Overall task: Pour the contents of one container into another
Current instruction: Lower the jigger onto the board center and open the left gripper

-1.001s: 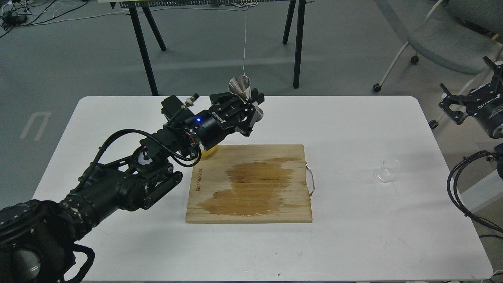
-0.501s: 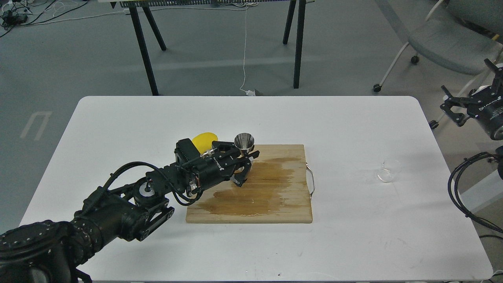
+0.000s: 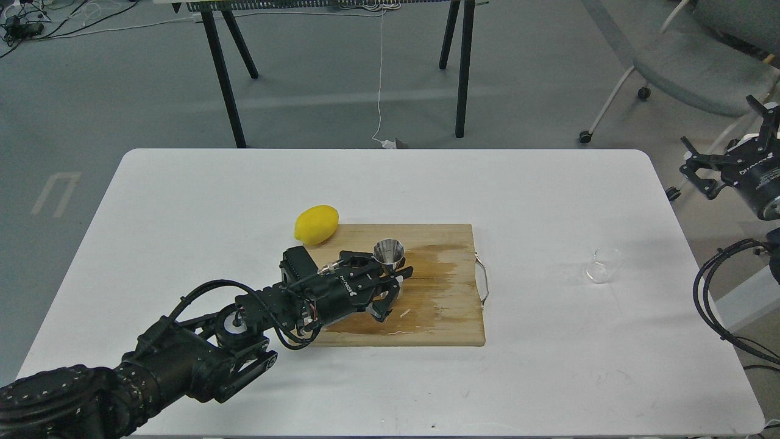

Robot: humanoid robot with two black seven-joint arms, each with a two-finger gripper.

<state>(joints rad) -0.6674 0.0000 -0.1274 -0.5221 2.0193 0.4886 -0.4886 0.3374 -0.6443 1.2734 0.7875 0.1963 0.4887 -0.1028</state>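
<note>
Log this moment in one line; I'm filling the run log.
left tool: starting to open around jigger, upright over board | right tool: open, off table | cup: untouched | pour: not begun

Black jointed left arm (image 3: 201, 347), looped black cables, white lettering on right gripper (image 3: 725, 161) housing

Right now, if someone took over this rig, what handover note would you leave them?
Left gripper: starting to open around the jigger, upright, mouth up, low over the wet cutting board.
Right gripper: open, holding nothing, off the table's right edge.
Glass cup: on the table right of the board, apparently standing upright, untouched.
Lemon: at the board's far left corner.
Done: jigger picked up.
Left: set or steady the jigger, grasp the cup, pour from it into the jigger.
</note>
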